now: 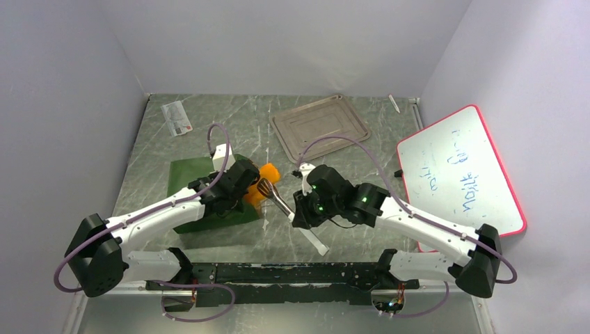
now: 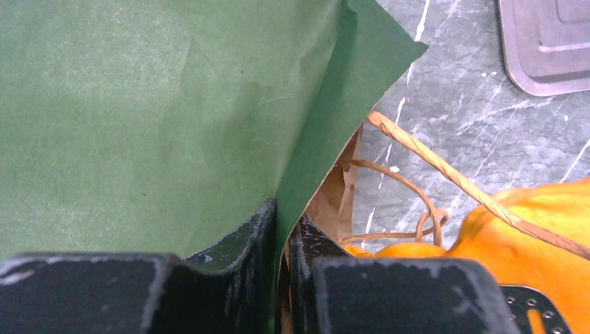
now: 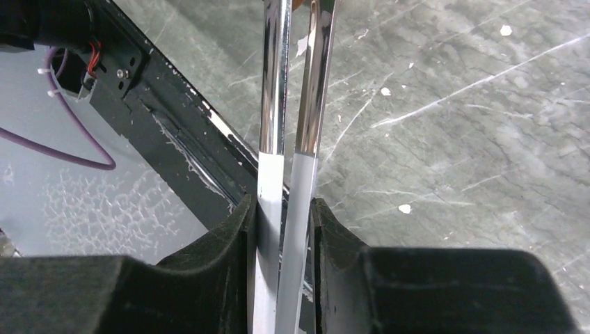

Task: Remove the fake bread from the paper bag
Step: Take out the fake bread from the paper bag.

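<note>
The dark green paper bag (image 1: 191, 174) lies on its side, mouth toward the table's middle. My left gripper (image 1: 240, 184) is shut on the bag's upper mouth edge (image 2: 327, 139), one finger outside and one inside (image 2: 282, 223). Orange fake bread (image 1: 268, 172) sits at the mouth, partly outside, under the tan cord handle (image 2: 445, 170); it shows close up as an orange lump (image 2: 529, 236). My right gripper (image 1: 300, 209) is shut on metal tongs (image 1: 278, 202) by their white handles (image 3: 289, 104). The tongs' slotted head (image 1: 265, 186) rests against the bread.
A flat grey metal tray (image 1: 320, 125) lies behind the bag's mouth. A red-framed whiteboard (image 1: 459, 170) leans at the right. A card (image 1: 177, 118) and a marker (image 1: 394, 103) lie near the back wall. The black base rail (image 3: 174, 132) runs along the near edge.
</note>
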